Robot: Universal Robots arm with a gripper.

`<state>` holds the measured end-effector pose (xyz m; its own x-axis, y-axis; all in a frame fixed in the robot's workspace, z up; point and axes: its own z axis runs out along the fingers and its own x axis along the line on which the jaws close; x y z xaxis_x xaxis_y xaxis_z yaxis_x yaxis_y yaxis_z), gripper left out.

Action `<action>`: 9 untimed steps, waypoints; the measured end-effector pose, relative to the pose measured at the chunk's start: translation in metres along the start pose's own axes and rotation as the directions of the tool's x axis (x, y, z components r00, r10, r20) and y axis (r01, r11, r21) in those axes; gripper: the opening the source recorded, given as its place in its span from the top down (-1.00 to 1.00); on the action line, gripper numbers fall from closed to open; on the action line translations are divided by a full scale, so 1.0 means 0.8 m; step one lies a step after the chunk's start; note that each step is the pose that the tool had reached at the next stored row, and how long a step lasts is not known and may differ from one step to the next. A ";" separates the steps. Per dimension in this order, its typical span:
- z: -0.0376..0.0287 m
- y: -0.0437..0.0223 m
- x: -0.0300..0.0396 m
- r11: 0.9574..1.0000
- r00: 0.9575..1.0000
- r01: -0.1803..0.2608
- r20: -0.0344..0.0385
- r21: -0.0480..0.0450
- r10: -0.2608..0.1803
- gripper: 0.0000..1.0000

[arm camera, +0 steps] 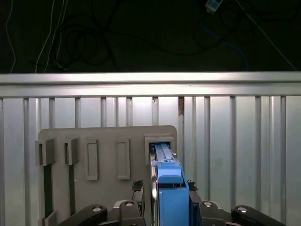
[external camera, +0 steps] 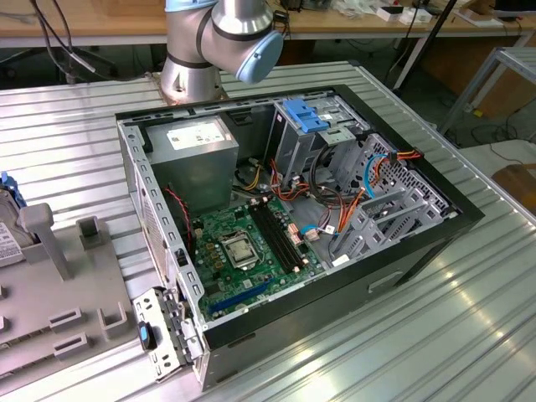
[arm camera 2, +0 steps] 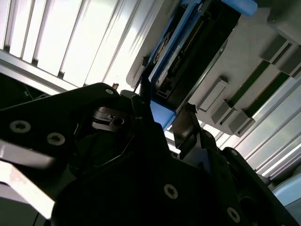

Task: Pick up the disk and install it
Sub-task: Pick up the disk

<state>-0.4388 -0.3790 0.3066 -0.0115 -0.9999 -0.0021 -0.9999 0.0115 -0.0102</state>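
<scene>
The disk stands on edge in a slot of a grey holder, its blue carrier frame facing the camera in the first wrist view. My gripper straddles it, one dark finger on each side, and it is closing on the disk while the disk still sits in the slot. The second wrist view shows the gripper over the blue frame, with the disk's dark body running away along the holder. A sliver of the disk appears at the exterior view's far left.
The open computer case lies on the ribbed metal table, with a green motherboard, a grey power-supply box and a drive cage with blue tabs. The grey holder lies on the exterior view's left, the arm's base behind the case.
</scene>
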 end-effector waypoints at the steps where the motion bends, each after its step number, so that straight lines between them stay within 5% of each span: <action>1: 0.0000 0.0000 0.0000 1.000 1.000 0.000 0.000 0.000 0.000 0.08; 9: -0.0024 0.0018 0.0000 1.000 1.000 0.000 0.001 0.000 0.000 0.08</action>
<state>-0.4403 -0.3789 0.3085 -0.0115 -0.9999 -0.0027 -0.9999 0.0115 -0.0103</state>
